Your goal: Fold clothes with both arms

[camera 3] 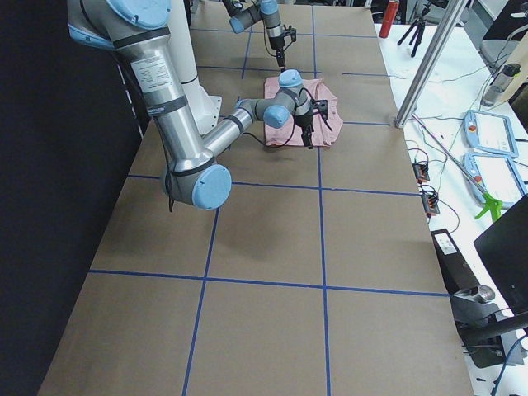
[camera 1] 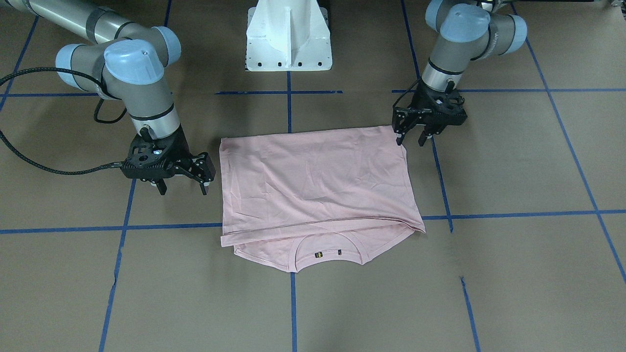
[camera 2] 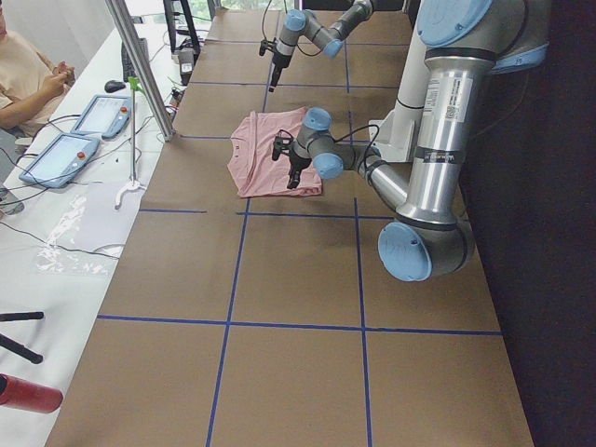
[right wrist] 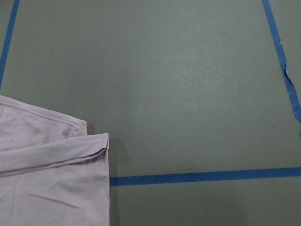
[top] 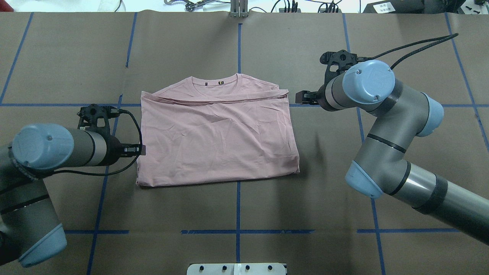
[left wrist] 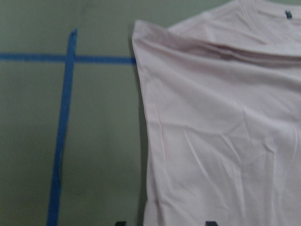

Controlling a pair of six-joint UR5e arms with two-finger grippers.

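Limp, light T-shirt (camera 1: 313,181) lies folded at the centre of the surface (camera 1: 513,161); left tool (camera 1: 410,139) and right tool (camera 1: 184,188), open and empty, flank it; corners look best to pinch.

Matt, creased cloth T-shirt (camera 1: 313,181); brown paper table cover (camera 1: 489,274)

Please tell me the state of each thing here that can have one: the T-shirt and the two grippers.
T-shirt: folded over, lying flat, collar left uncovered.
Left gripper: open, empty, over the T-shirt's side edge.
Right gripper: open, empty, beside the T-shirt, apart from it.
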